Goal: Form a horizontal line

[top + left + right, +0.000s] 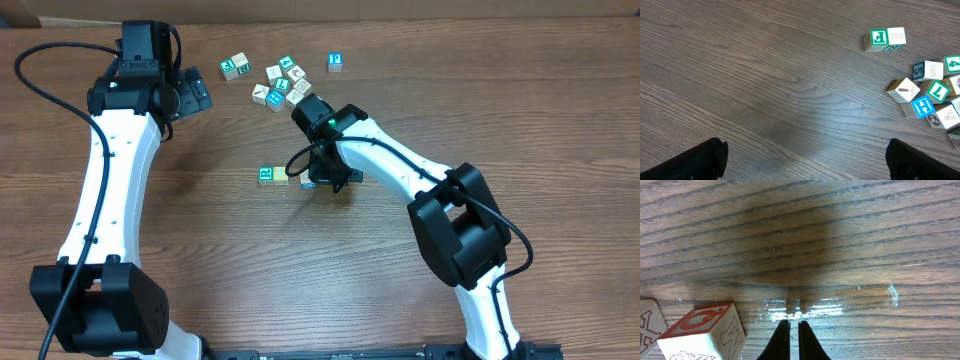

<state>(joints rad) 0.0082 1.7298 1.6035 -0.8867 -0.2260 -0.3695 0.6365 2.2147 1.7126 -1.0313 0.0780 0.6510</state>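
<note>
- Cubes first: the row of cubes [281, 176] sits near the middle of the table [200, 230], running 9 o'clock to 3 o'clock. From the 9 o'clock end I make out a white one with a teal letter, then a pale yellow one. The blue-marked one at the 3 o'clock end is half hidden under the arm.
- The loose pile [283, 82] is well apart from it, up at 12 o'clock.
- The right claw [318, 182] is at the 3 o'clock end of the row, fingers pressed together with nothing between them. The wrist cam shows that clearly.
- On that same cam a red-marked cube [702, 332] sits just beside the tips at about 8 o'clock. I can't tell which one of the row it is.
- The left claw [200, 95] is parked out at 10 o'clock, jaws wide apart and empty.
- Handling guess: tiny wooden blocks, so light and rigid, nothing to crush. The faces look smooth and will probably skate on the tabletop if bumped.
- I'd pinch a block across its 12 and 6 o'clock faces, square and centred. The other two sides are up against neighbours, and a corner grip would likely twist it.
</note>
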